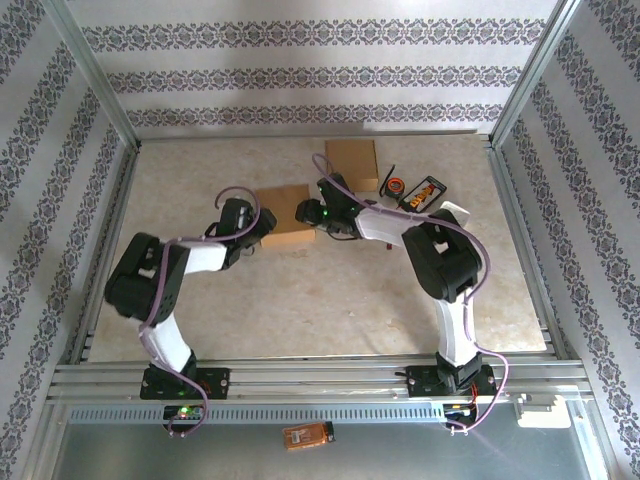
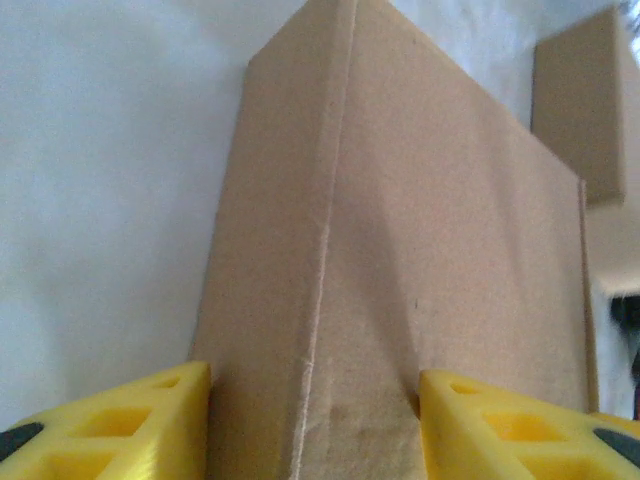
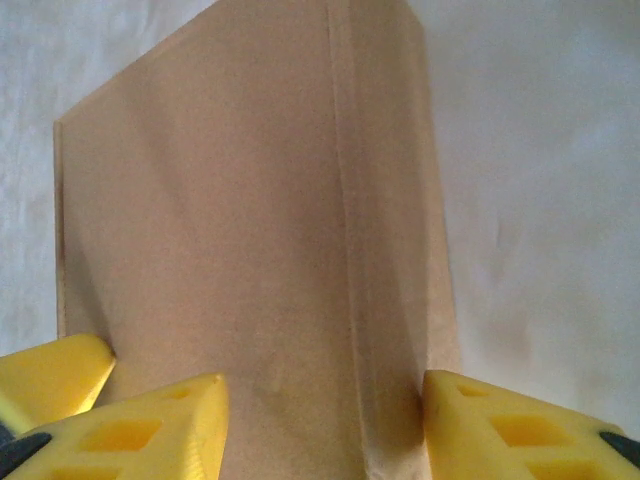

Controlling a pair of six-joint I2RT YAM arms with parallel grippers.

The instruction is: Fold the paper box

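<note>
The brown paper box lies on the table's middle, closed, with a side wall going down from a crease. My left gripper is at its left end and my right gripper at its right end. In the left wrist view the yellow fingers press against the cardboard on both sides of the crease, the left gripper closing on it. In the right wrist view the right gripper likewise pinches the folded wall of the box between its fingers.
A second flat brown cardboard piece lies behind the box, also seen as the brown cardboard piece. An orange roll and a small black tray sit at the right rear. Metal frame rails border the table.
</note>
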